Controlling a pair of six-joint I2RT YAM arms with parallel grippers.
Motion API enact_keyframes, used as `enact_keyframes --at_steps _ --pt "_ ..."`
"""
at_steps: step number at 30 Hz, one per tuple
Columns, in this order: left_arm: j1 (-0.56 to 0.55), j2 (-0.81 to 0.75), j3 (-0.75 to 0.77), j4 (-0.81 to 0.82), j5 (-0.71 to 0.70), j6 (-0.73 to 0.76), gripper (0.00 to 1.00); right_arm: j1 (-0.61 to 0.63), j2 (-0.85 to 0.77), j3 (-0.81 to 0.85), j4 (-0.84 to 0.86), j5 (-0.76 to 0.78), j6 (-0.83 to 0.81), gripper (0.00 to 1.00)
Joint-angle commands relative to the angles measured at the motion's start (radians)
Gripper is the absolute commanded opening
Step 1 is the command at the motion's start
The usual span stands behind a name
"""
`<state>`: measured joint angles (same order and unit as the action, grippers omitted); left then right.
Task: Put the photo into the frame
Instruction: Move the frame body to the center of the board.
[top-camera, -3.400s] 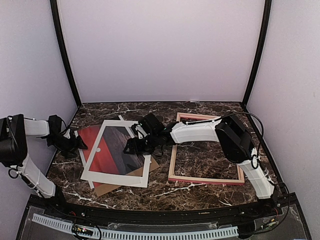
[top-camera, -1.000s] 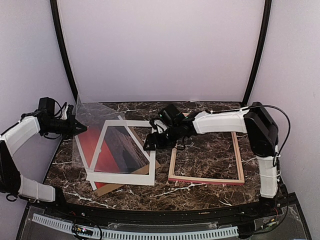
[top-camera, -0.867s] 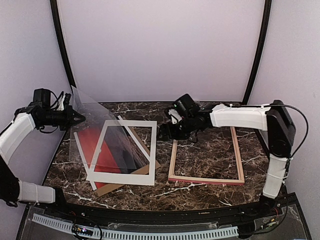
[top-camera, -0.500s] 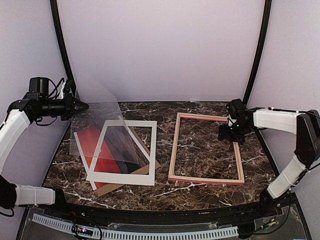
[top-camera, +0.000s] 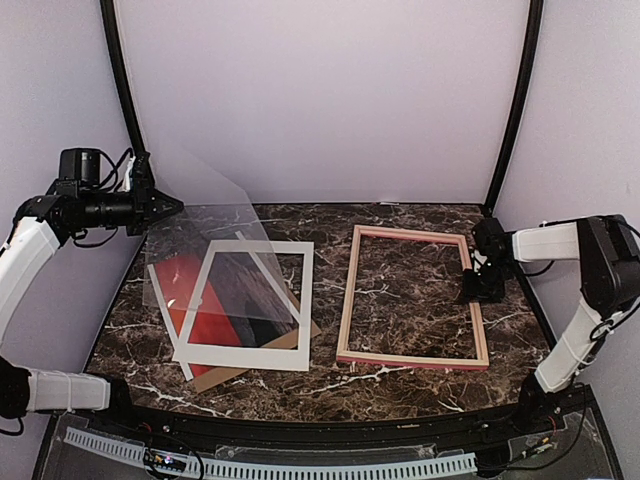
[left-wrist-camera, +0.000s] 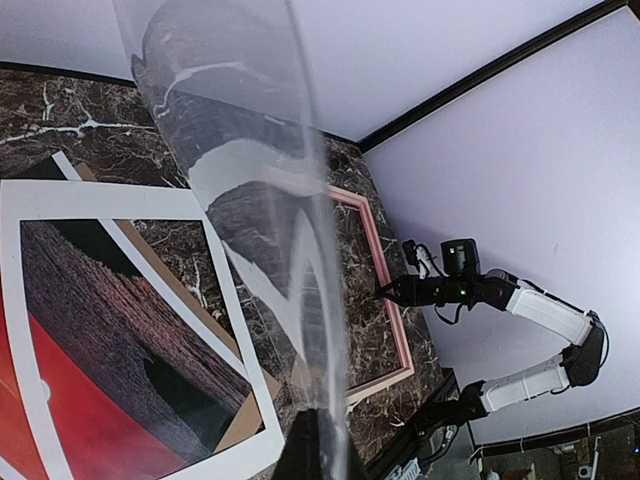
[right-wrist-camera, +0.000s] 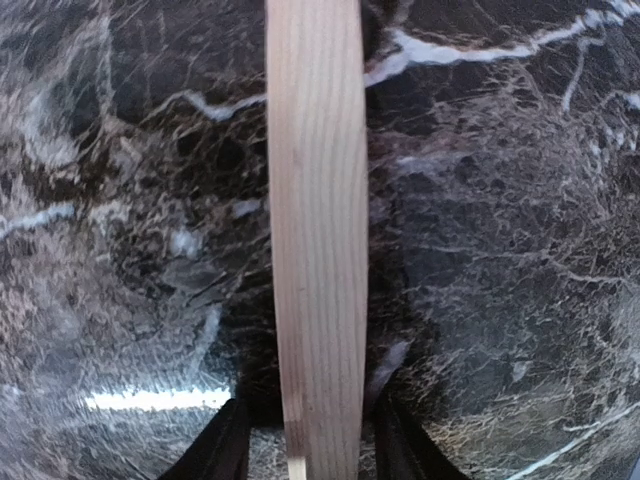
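Note:
The photo (top-camera: 195, 305), red-orange with dark land, lies flat at the left under a white window mat (top-camera: 240, 353); in the left wrist view the photo (left-wrist-camera: 80, 390) shows through that mat (left-wrist-camera: 100, 198). The pink wooden frame (top-camera: 343, 300) lies empty on the right. My left gripper (top-camera: 165, 207) is raised at the far left, shut on a clear sheet (top-camera: 205, 235) that hangs tilted above the photo. My right gripper (top-camera: 473, 288) is down at the frame's right rail (right-wrist-camera: 315, 200). Its fingers (right-wrist-camera: 228, 445) straddle the rail with narrow dark gaps on both sides.
A brown backing board (top-camera: 215, 378) pokes out under the mat's near edge. The dark marble table (top-camera: 410, 300) shows through the frame's opening. Black corner posts and pale walls close in the back and sides. The clear sheet (left-wrist-camera: 260, 200) blocks much of the left wrist view.
My right arm has swung from beside the mat across the frame to its right rail, and its jaws have narrowed round the rail. My left gripper has lifted the clear sheet higher.

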<state>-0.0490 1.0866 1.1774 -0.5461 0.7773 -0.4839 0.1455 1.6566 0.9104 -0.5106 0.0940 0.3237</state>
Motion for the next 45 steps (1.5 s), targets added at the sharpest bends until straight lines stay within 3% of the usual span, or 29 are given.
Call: enact_keyframes --at_steps 1,5,9,22,27,32,35,45 --pt "-0.006 -0.020 0.033 0.044 0.009 -0.009 0.00 -0.009 0.021 -0.009 0.010 -0.028 -0.054 0.39" --pt "-0.017 -0.016 0.036 0.071 0.004 -0.023 0.00 0.002 0.005 -0.040 0.014 -0.072 -0.060 0.26" --pt "-0.041 -0.013 0.040 0.115 -0.003 -0.051 0.00 0.052 -0.010 -0.050 0.008 -0.079 -0.040 0.21" --pt "-0.196 0.063 0.076 0.248 -0.087 -0.149 0.00 0.265 0.012 -0.059 0.029 -0.060 0.106 0.18" --pt "-0.313 0.097 0.048 0.353 -0.146 -0.200 0.00 0.312 0.021 -0.073 0.086 -0.086 0.191 0.25" --pt "-0.426 0.160 -0.006 0.511 -0.194 -0.263 0.00 0.302 -0.052 -0.074 0.079 -0.064 0.199 0.52" --pt "-0.492 0.238 -0.004 0.593 -0.219 -0.289 0.00 0.254 -0.113 -0.062 0.071 -0.089 0.180 0.62" --pt "-0.755 0.599 0.278 0.718 -0.239 -0.288 0.00 0.013 -0.210 -0.014 -0.005 -0.100 0.070 0.69"
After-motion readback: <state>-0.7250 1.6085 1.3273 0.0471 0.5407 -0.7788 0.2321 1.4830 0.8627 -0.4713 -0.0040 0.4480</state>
